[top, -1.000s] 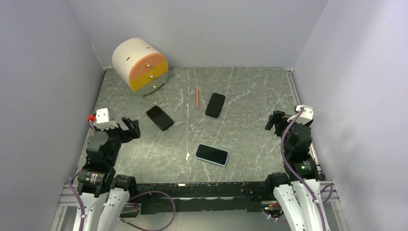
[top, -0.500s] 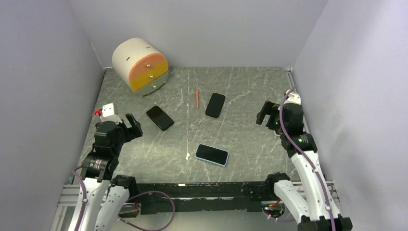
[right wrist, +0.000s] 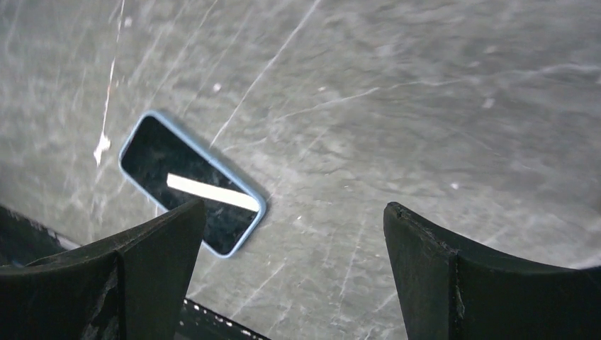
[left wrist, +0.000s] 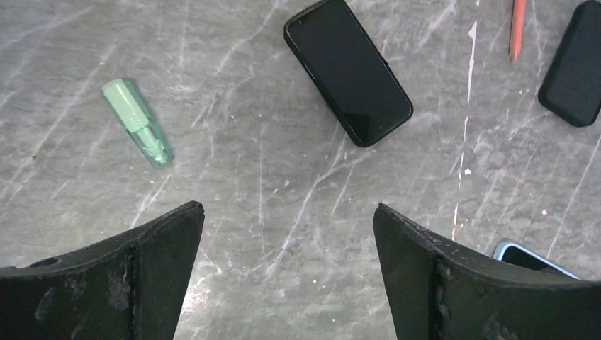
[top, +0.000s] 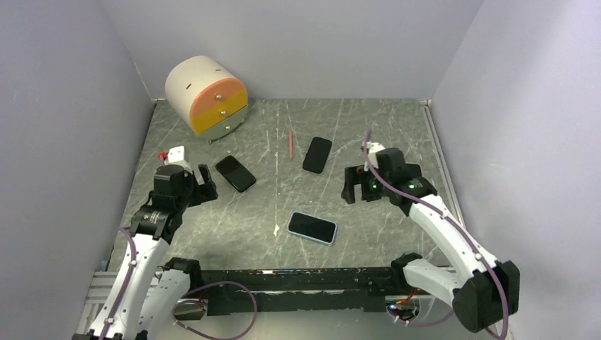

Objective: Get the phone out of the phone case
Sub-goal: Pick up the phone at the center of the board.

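In your right wrist view, a finger (right wrist: 127, 283) of the right gripper (right wrist: 294, 204) covers part of the near long edge of the phone in the light blue case (right wrist: 191, 185). A bright glare stripe lies across its screen, so you cannot tell what the glass shows. Both fingers run off the bottom edge. In your left wrist view that phone is only a corner, showing just above a finger (left wrist: 496, 290) of the left gripper (left wrist: 287, 206) at the bottom edge. The dark phone (left wrist: 575, 64) is cut by the right edge, the red pen (left wrist: 518, 28) by the top. From above, the lower part of the left arm (top: 135, 283) runs off the bottom edge.
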Robot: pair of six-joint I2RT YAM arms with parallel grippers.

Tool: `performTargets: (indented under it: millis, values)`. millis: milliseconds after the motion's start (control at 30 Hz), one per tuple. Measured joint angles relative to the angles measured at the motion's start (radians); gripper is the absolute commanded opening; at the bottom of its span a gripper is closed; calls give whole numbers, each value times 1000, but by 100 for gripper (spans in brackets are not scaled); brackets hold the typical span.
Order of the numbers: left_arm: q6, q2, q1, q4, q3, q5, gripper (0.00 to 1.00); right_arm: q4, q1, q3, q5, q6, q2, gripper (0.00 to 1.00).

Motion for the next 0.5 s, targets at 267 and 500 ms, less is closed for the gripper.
performTargets:
  millis: [267, 500]
  values:
    - [9, 2, -17, 34, 0, 48, 95, 55, 192, -14, -47, -112, 85, 99]
    - [10, -46, -35, 48, 0, 48, 95, 144, 354, -17, -87, -302, 179, 99]
